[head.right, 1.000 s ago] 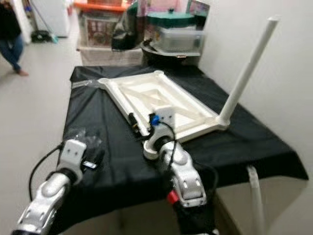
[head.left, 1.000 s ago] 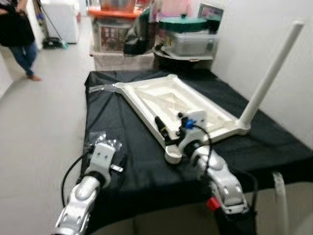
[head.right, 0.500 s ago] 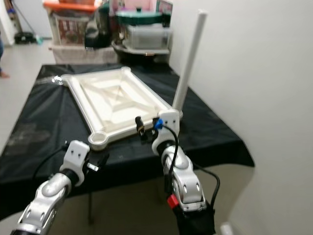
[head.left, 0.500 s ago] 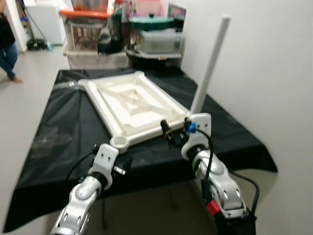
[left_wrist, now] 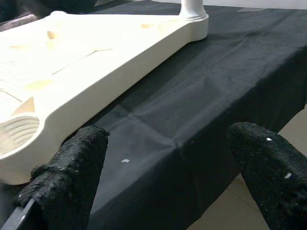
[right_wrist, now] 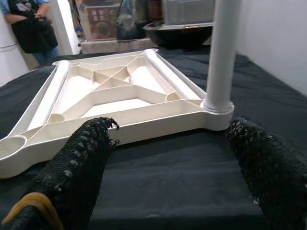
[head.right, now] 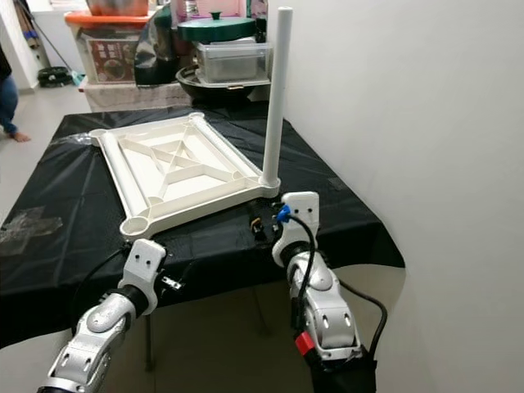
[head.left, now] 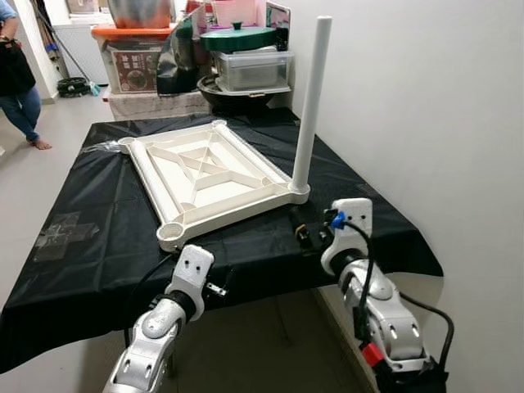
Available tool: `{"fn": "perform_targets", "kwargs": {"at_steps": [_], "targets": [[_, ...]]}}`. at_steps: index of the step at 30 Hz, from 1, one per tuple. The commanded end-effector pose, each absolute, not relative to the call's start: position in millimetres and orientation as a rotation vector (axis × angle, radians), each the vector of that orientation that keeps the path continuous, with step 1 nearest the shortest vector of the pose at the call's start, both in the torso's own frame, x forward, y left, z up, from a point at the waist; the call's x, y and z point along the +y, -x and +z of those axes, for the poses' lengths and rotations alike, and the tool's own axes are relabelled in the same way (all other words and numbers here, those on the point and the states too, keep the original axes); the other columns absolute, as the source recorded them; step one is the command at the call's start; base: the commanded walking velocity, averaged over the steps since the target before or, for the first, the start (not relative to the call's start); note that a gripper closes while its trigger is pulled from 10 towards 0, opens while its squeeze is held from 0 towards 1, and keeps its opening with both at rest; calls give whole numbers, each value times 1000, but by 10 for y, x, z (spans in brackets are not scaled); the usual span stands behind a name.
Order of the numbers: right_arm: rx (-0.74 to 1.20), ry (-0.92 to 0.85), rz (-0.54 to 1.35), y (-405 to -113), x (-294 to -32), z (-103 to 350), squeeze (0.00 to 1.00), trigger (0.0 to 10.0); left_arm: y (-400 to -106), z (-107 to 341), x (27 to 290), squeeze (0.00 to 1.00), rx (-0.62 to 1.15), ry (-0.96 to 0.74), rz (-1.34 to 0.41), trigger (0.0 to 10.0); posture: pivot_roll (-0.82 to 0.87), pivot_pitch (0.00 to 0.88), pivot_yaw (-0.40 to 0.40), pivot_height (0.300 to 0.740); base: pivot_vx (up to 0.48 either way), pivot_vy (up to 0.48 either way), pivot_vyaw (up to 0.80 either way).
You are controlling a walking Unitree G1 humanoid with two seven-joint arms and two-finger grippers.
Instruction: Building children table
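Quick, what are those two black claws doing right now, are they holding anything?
Left gripper: open, holding nothing, by the table top's near corner.
Right gripper: open, holding nothing, facing the upright leg.

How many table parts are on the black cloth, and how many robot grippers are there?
White table top lying upside down: 1
White leg standing in its corner: 1
White legs lying in the table top: 2
Robot grippers, left gripper and right gripper, both with fingers open: 2
Total: 6
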State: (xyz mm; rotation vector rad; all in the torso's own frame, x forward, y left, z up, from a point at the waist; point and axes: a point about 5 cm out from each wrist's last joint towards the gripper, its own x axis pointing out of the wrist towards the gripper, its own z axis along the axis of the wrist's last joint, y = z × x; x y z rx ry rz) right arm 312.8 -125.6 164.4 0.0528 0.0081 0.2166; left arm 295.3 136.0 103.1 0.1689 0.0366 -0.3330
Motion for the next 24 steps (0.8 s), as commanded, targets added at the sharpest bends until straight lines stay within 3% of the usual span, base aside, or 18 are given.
{"fn": "perform_targets", "kwargs": {"at_steps": [1,24], "targets": [[17,-33,218,-3104,-1276,1620,0,10000,-2938,1009,1419,0,52,-189,-315,10000,20,0,-44,740,0,0,0],[28,-21,204,-3063,-1328,1537,0,10000,-2905,974,1452,0,72,-209,-295,10000,33,0,-42,740,0,0,0]]}}
